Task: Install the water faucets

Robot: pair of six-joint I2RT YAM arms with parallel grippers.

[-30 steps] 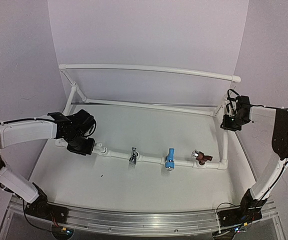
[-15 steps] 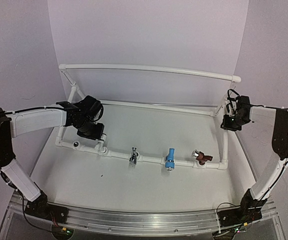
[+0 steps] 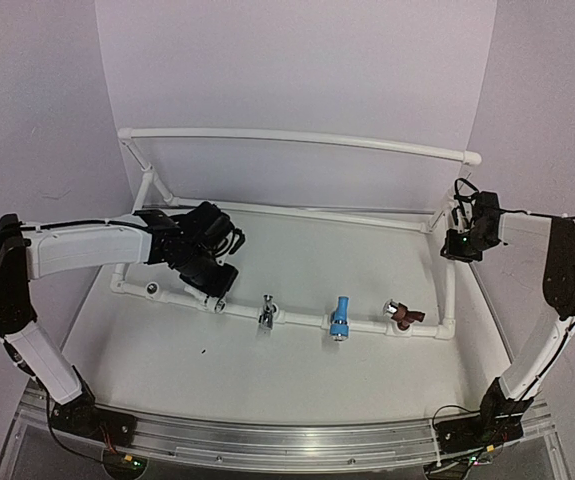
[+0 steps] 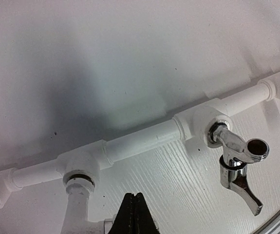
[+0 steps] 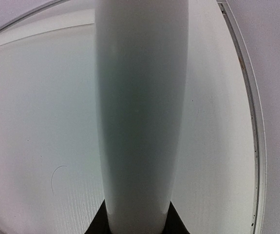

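Shows the left gripper (image 4: 133,214) with tips pressed together just beside the white faucet (image 4: 76,209), seated in a socket of the pipe frame (image 4: 140,141). Finds chrome faucet (image 4: 234,156), light blue faucet (image 3: 339,318) and reddish-brown faucet (image 3: 404,317) farther along the same front pipe. Ends with the right gripper (image 5: 137,224) pinching the frame's right-hand pipe.
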